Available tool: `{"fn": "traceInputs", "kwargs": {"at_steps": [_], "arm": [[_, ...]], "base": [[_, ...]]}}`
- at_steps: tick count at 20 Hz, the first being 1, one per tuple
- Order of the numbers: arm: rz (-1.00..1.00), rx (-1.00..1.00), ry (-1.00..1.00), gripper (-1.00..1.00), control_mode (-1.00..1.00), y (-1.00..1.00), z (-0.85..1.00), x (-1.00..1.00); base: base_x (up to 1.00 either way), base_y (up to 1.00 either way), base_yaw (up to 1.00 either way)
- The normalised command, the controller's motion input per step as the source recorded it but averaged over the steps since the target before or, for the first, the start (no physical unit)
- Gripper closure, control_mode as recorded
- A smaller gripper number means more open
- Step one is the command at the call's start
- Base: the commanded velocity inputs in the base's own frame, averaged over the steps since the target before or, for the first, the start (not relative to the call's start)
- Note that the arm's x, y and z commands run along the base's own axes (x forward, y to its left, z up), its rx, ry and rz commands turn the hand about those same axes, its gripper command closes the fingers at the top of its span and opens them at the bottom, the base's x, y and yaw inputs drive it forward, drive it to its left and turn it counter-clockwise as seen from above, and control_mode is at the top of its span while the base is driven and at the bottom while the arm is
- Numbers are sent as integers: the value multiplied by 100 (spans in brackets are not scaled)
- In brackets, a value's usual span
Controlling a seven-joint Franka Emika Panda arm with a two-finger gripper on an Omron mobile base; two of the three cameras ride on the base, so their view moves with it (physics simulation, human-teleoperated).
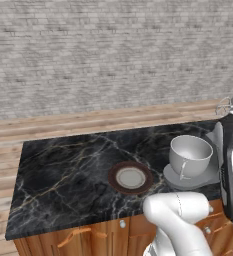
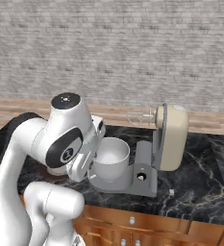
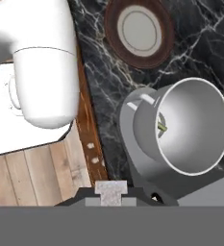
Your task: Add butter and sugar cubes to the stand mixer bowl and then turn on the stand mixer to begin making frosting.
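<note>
Bowl [image 3: 195, 127]: stand mixer bowl, grey-white, one side handle, seated on the grey base of the stand mixer [image 2: 168, 139], on the dark marble worktop [image 1: 63, 170]. In the hand view a small yellow-green sliver [image 3: 162, 127], probably the butter, sits against its inner wall near the rim at 9 o'clock.
Mixer head: beige-cream, tilted back, wire whisk [image 2: 138, 116] lifted clear above and behind the bowl.
Plate [image 1: 130, 177]: brown-rimmed, bare, just beside the bowl at 9 o'clock in the left base view.
Sugar cubes: not made out; one tiny pale speck [image 2: 171, 192] lies on the worktop at 5 o'clock of the mixer base, too small to name.
Hand: in front of and to the side of the bowl, looking down; fingertips hidden, so its opening and any load cannot be told.
Risks, as judged: starting the mixer without sugar in; elbow, close to the bowl rim, nudging the bowl off its base; whisk raised, so switching on would mix nothing
</note>
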Motion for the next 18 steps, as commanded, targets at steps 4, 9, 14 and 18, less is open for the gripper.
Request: {"fn": "traceInputs", "kwargs": {"at_steps": [4,9,14,18], "arm": [[0,-16,11,100,-100,63,30,50],[0,-10,13,100,-100,18,2,51],[0,-5,12,100,-100,0,-13,47],[1,-2,13,100,-100,0,-29,47]], "base": [[0,0,0],[0,0,0],[0,0,0],[0,0,0]]}}
